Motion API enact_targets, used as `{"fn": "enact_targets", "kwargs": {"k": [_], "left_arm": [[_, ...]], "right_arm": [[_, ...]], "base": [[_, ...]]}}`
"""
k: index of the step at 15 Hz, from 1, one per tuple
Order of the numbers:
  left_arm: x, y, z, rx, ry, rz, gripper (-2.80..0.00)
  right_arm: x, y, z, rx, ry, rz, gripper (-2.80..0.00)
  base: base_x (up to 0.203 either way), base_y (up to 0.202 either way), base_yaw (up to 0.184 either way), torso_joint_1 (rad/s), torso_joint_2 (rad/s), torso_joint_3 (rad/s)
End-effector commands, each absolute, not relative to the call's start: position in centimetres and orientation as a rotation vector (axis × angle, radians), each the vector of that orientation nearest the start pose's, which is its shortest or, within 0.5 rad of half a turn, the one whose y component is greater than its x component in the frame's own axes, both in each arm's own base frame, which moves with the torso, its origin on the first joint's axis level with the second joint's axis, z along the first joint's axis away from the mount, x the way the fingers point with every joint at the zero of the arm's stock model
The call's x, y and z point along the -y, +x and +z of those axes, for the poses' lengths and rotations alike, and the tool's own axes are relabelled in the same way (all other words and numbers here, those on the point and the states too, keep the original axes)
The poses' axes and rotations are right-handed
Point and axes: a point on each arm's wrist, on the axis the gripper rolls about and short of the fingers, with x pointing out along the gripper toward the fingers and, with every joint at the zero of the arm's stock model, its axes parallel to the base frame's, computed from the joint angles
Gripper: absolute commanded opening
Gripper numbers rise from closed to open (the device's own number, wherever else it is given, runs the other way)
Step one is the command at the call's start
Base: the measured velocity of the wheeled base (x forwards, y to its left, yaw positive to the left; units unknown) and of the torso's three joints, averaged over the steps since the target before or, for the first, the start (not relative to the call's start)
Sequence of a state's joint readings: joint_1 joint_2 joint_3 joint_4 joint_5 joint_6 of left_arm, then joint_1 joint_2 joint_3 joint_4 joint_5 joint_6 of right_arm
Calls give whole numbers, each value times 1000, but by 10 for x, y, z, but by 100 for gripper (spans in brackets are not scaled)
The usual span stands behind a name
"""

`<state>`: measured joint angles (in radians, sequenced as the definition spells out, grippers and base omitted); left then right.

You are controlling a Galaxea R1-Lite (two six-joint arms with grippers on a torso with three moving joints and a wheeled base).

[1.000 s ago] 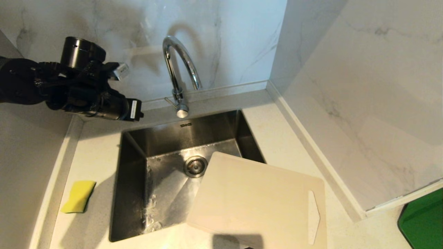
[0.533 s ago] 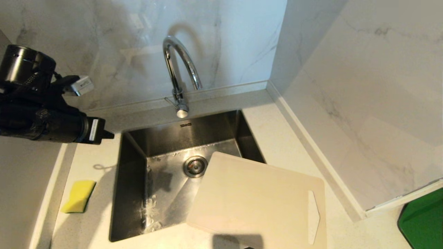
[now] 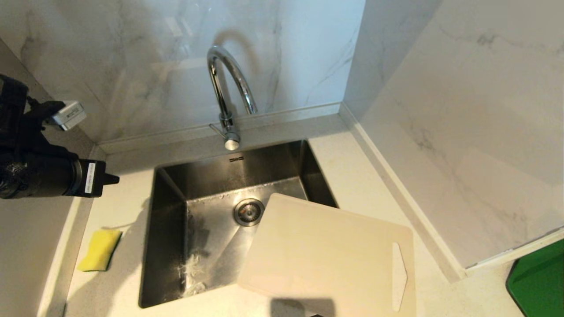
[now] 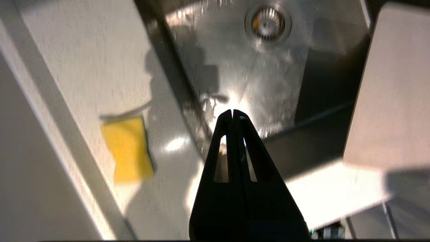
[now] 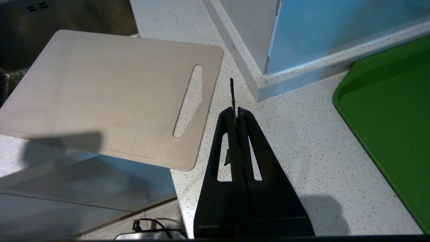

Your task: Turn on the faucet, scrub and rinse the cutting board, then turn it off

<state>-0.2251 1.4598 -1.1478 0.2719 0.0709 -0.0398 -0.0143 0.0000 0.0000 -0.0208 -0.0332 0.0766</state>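
Left wrist view shows my left gripper (image 4: 232, 112) with its jaws pressed together on nothing, hanging over the left rim of the sink (image 4: 174, 80), near the yellow sponge (image 4: 129, 148) on the desk (image 4: 84, 60). My right gripper (image 5: 236, 111) also has its jaws together, above the desk beside the cutting board (image 5: 107, 90). The cutting board lies flat across the sink's front right corner, and the faucet (image 3: 227, 94) stands behind the sink, untouched.

Left arm (image 3: 39, 171) cut off at head view's left edge. Cutting board (image 3: 326, 255) near edge runs past bottom of frame. Green mat (image 3: 539, 281) only partly in view, bottom right. Sponge (image 4: 129, 148) motion-blurred in left wrist view.
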Motion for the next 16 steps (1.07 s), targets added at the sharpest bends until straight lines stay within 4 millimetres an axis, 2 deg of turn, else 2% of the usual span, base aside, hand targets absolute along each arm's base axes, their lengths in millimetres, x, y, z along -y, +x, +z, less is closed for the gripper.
{"fn": "enact_targets", "kwargs": {"k": [1,4,8,11,16], "left_arm": [[43,194,248,-587,60,-141,-280],[25,154,221,-614,64,-111,-280],[1,126,209,-590,128,-119,-280],[0,104,193,-585,135,-114,-280],[1,42,141,-439,150,-101,-280]], "right_arm": [[0,-23,78,25,77,-47,-280],[0,-23,78,25,77,-47,-280],[0,-23,78,25,77,-47,-280],[0,-23,78,25,77,-47,-280],[0,-23,78,25,77,-47,-280]], "base": [[0,0,0,0,0,0],[0,0,0,0,0,0],[0,0,0,0,0,0],[0,0,0,0,0,0],[0,0,0,0,0,0]]}}
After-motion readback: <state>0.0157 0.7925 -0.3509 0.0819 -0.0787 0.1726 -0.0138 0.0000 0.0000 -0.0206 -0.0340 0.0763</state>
